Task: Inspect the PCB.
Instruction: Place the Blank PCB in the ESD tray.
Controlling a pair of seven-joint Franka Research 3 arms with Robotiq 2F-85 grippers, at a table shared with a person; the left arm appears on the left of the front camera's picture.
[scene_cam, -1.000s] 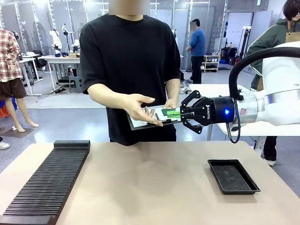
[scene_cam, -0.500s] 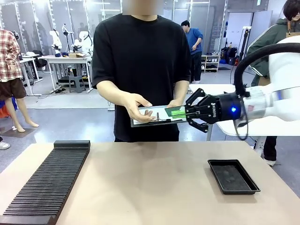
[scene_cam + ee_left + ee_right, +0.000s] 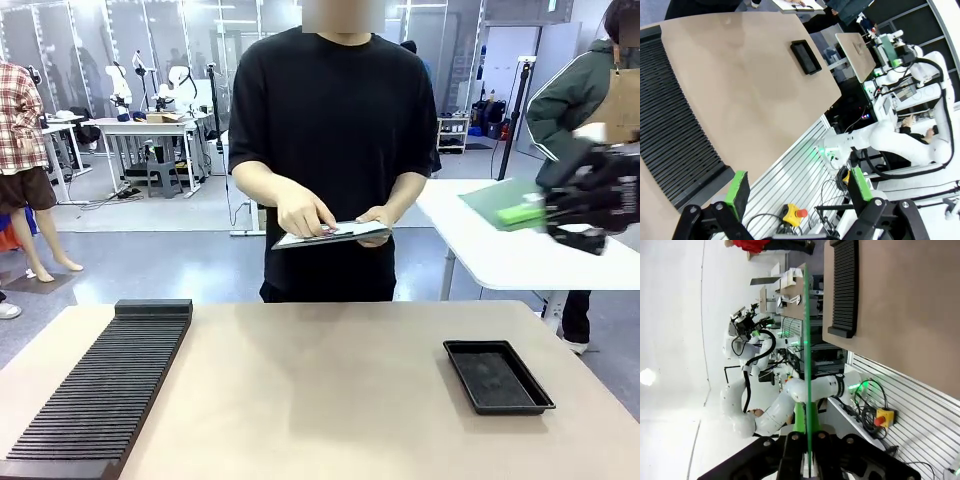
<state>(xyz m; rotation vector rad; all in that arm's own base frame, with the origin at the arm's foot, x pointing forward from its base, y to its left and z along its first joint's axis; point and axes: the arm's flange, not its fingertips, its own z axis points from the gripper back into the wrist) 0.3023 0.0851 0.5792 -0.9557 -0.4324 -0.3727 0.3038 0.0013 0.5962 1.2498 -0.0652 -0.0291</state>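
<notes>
The green board (image 3: 495,203) is held in the air by the right tool (image 3: 530,212), past the far right corner of the counter (image 3: 330,400) and well above it. The tool is blurred in the front view. In the right wrist view the board (image 3: 806,365) is seen edge-on as a thin green line, and the right tool (image 3: 807,452) is clamped on its lower end, with the fingers pressed to both faces.

The left tool (image 3: 799,187) is spread wide, and nothing is held between its green pads (image 3: 737,187).

A clipboard (image 3: 335,235) is held at waist height by the person (image 3: 335,130) standing behind the far edge of the counter. One hand (image 3: 303,212) is laid on top of it and the other hand (image 3: 375,217) is placed at its edge.

A black ribbed rack (image 3: 100,390) is laid along the left edge of the counter, reaching to the near left corner. A shallow black tray (image 3: 497,375) is set close to the right edge, well apart from the rack.
</notes>
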